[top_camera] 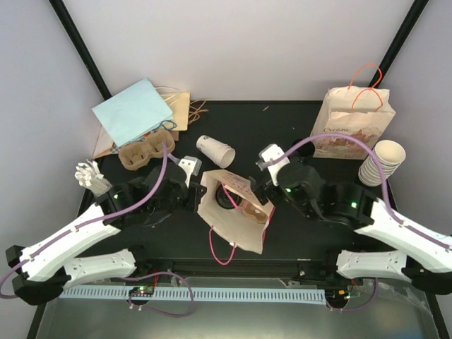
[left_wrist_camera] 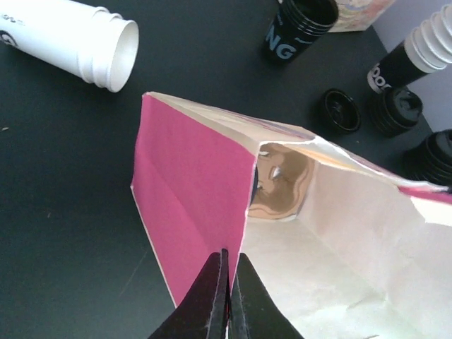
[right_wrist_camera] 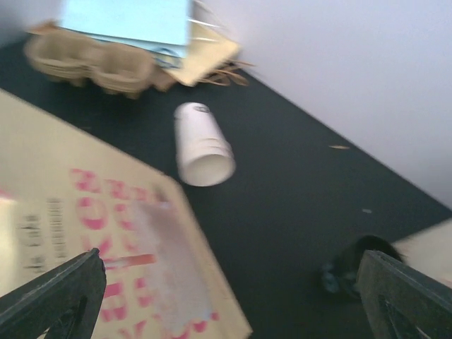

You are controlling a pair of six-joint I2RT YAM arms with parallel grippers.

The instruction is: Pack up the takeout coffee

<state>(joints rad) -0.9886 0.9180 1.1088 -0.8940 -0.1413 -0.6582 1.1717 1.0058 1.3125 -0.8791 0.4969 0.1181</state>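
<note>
While the left gripper (left_wrist_camera: pixel 227 275) is clamped on the bag (left_wrist_camera: pixel 191 205) rim, the right gripper (right_wrist_camera: pixel 229 265) is held wide open, empty, beside it.

Cream paper bag (top_camera: pixel 236 229), pink lettering, magenta side; white cup (top_camera: pixel 215 150).

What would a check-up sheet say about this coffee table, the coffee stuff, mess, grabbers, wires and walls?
Surface: black table, things spread across it.
Job's things: paper bag open, something brown inside; white cup on its side; cup carrier back left; cup stack upright.
Clutter: blue bag on flat bags; printed bag standing; black lids.
Grippers: left gripper shut on the paper bag's edge; right gripper open over it.
Cables: purple cables along both arms.
Surroundings: white walls, black poles.
</note>
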